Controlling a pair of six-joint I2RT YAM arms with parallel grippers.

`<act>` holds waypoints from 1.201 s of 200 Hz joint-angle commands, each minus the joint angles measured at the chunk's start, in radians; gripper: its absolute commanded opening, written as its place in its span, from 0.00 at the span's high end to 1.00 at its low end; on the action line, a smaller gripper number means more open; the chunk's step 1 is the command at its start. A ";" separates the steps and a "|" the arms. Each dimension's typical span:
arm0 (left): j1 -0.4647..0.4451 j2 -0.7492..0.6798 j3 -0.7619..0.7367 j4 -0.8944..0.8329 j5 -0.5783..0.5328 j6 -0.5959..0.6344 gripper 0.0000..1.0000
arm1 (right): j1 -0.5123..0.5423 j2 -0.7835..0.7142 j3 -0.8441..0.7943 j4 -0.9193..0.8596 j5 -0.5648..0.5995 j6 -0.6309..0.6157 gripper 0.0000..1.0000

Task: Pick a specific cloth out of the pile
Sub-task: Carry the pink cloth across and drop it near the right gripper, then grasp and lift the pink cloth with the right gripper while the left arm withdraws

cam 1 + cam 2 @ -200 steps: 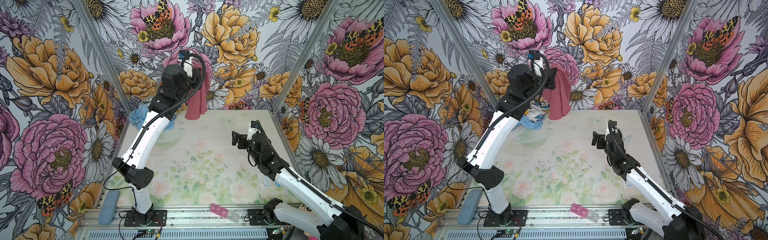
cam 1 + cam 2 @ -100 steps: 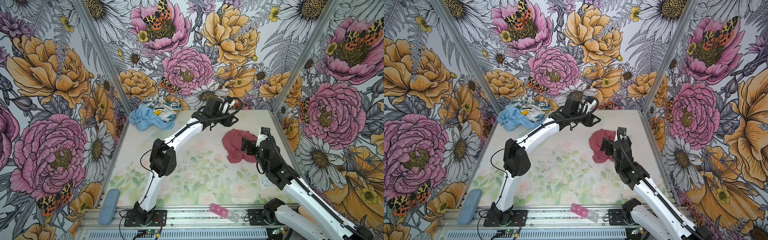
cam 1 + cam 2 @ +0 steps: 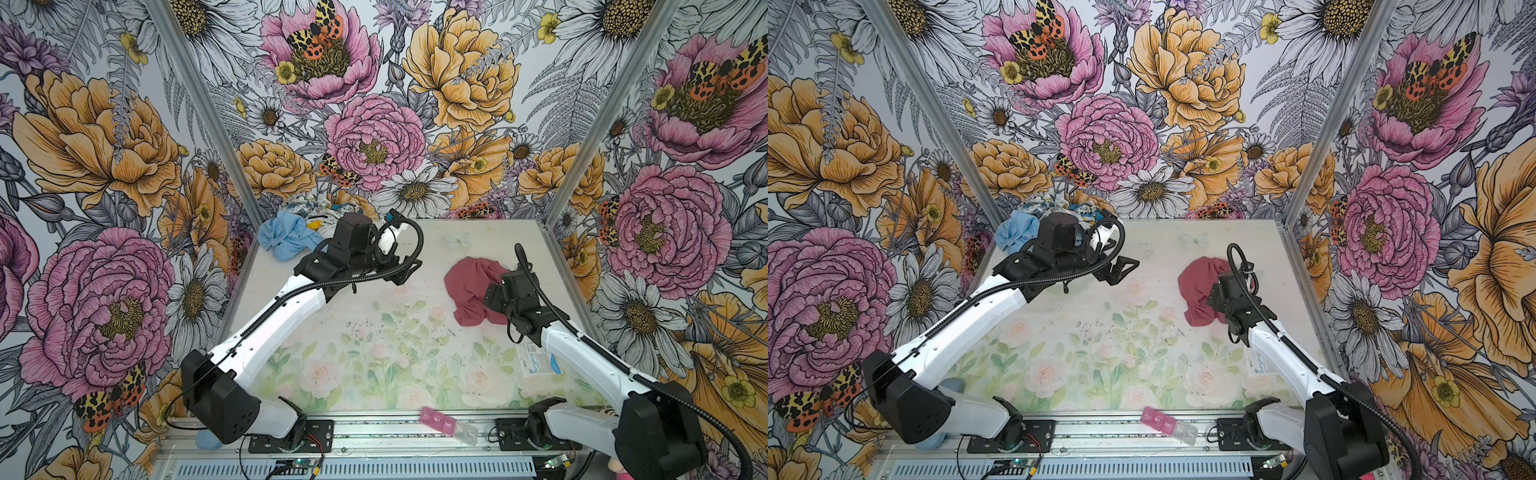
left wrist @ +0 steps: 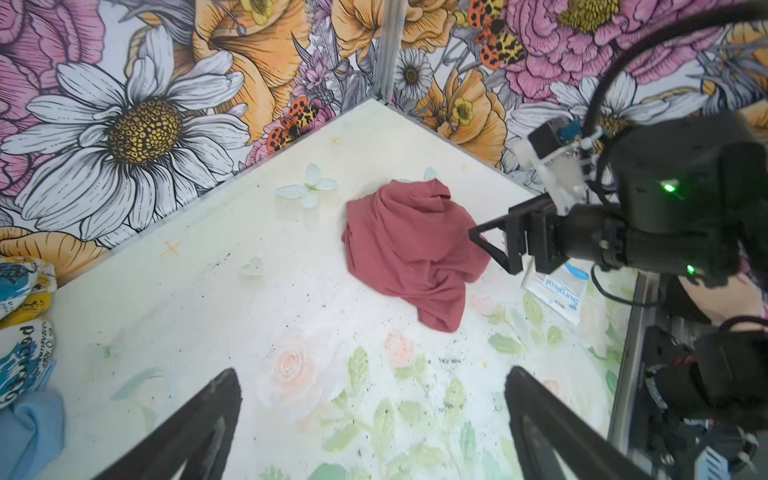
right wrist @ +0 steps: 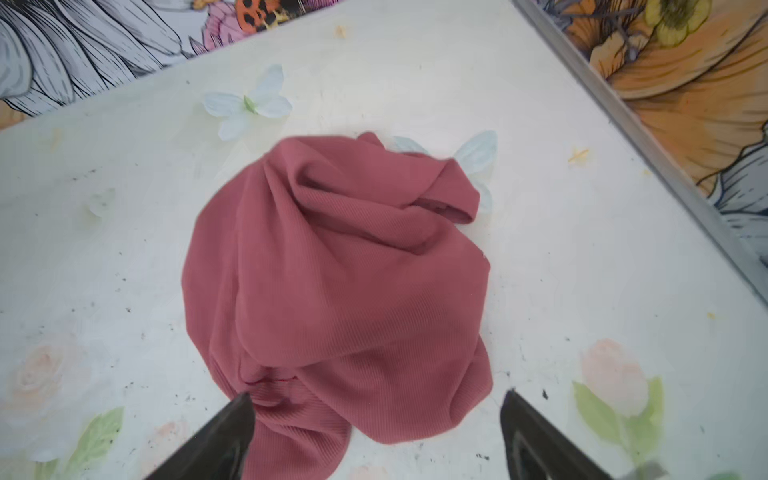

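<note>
**Rose-red cloth lies clear of the pile, both end effectors spread**

The plain dusty rose-red soft fabric square (image 3: 467, 291) sits crumpled in a loose mound on the pale flower-printed counter (image 3: 374, 332). It is right of centre and toward the far side. It is well apart from the small heap of soft cloths (image 3: 291, 237) in the far left corner, where a light blue cloth and a white one with blue and yellow print lie together.

The left end effector (image 4: 372, 371) hangs over the middle of the counter, fingers spread wide and empty. The right end effector (image 5: 378, 394) is at the near edge of the mound, also spread and pinching nothing. One fingertip overlaps the hem, but whether it touches I cannot tell.

The fine ribbed knit looks light and limp, so it should sag and unfurl when lifted rather than keep its shape. The bunched near lobe or the rolled ridge on the far side offers several layers to pinch. A single flat layer against the counter would probably slip out.
</note>
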 commanded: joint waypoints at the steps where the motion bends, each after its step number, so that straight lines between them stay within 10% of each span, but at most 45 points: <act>1: -0.015 -0.012 -0.089 -0.074 0.056 0.118 0.01 | -0.020 0.060 -0.036 -0.025 -0.039 0.075 0.13; 58: 0.014 -0.007 -0.151 0.077 0.108 0.080 0.01 | -0.093 0.188 0.020 0.010 -0.116 0.054 0.50; 143: 0.018 -0.039 -0.163 0.078 0.081 0.099 0.01 | -0.148 0.333 0.051 0.097 -0.214 0.021 0.49; 177: 0.021 -0.040 -0.162 0.077 0.071 0.099 0.01 | -0.149 0.335 0.069 0.097 -0.250 0.012 1.00; 240: 0.025 -0.066 -0.156 0.077 0.071 0.086 0.01 | -0.180 0.169 0.418 -0.076 -0.285 -0.152 1.00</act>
